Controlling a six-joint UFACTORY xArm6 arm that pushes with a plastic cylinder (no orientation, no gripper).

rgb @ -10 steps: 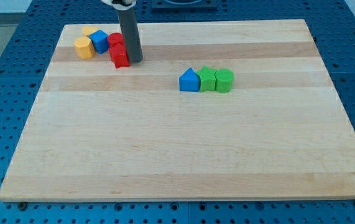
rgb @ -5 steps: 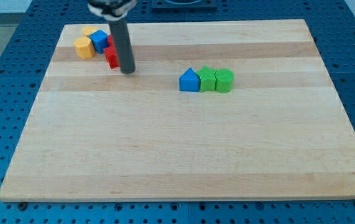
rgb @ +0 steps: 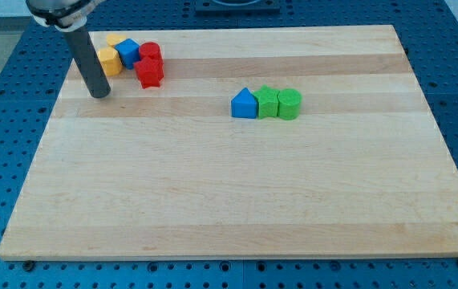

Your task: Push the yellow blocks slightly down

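At the view's far left, my tip rests on the wooden board, just below and slightly left of the cluster of blocks in the board's upper left corner; the dark rod rises from it toward the view's top left and covers the left edge of the nearer yellow block. There is no claw on this arm, only the plain rod, so nothing spreads, presses together or pinches. The tip itself appears to stand a little apart from the blocks, with a thin strip of bare wood between its end and the lower yellow block. That block sits close to the board's left edge near the top; a second yellow block lies just above it, partly hidden behind its neighbours, its shape hard to make out. Touching both on their right is a blue block, roughly cube-like. Next to it on the right come two red blocks, one upper and one lower, pressed against each other. Well apart, near the board's middle, a row of three blocks touches side by side: a blue block with a peaked top, a green block, and a rounded green block.
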